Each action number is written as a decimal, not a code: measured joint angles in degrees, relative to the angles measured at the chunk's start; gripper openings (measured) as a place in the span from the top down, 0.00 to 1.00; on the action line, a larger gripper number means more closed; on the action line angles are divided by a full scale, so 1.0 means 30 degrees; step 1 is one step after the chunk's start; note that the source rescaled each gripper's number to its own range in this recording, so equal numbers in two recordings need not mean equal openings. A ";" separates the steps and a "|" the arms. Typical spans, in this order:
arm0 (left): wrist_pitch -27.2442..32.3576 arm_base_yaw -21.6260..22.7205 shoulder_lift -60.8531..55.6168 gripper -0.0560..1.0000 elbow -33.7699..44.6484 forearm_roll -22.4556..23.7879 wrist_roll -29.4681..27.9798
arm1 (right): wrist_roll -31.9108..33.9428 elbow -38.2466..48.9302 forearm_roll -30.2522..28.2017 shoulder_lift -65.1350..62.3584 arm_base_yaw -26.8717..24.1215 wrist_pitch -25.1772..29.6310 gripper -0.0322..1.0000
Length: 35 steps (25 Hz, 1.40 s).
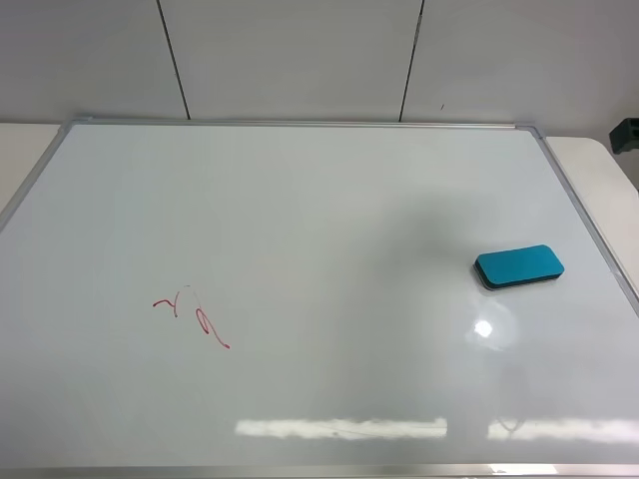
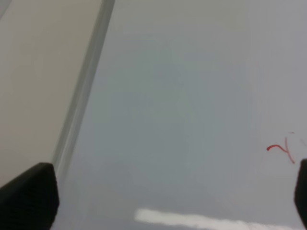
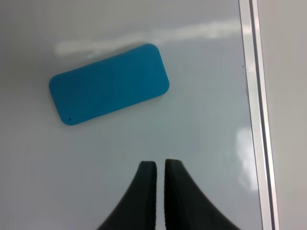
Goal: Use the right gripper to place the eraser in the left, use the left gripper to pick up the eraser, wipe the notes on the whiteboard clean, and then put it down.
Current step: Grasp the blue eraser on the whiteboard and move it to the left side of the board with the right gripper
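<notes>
The teal-blue eraser (image 1: 518,266) lies flat on the right part of the whiteboard (image 1: 319,220), near its right frame. The red notes (image 1: 192,314) are on the left part of the board. Neither gripper shows in the exterior high view. In the right wrist view the right gripper (image 3: 160,165) is shut and empty, above the board and apart from the eraser (image 3: 109,84). In the left wrist view the left gripper (image 2: 165,194) is open, with only its two jaw tips showing, above the board near its left frame (image 2: 84,86). Part of the notes (image 2: 281,150) lies by one jaw tip.
The board's silver frame (image 3: 254,96) runs close beside the eraser. A beige table surface (image 2: 33,81) lies beyond the left frame. A small dark object (image 1: 625,135) sits at the right edge of the exterior high view. A white panelled wall (image 1: 300,50) stands behind the board.
</notes>
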 joint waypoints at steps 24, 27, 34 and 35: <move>0.0000 0.0000 0.0000 0.00 0.0000 0.0000 0.0000 | 0.1419 -0.0035 -0.2085 0.8055 0.1161 -0.3088 0.96; 0.0000 0.0000 0.0000 0.00 0.0000 0.0000 0.0000 | 0.1581 -0.0035 -0.2469 0.8828 0.1274 -0.4162 0.96; 0.0000 0.0000 0.0000 0.00 0.0000 0.0000 0.0000 | 0.1581 -0.0035 -0.2605 1.1032 0.1692 -0.6078 0.96; 0.0000 0.0000 0.0000 0.00 0.0000 0.0000 0.0000 | 0.1581 -0.0054 -0.2644 1.1283 0.1822 -0.6142 0.96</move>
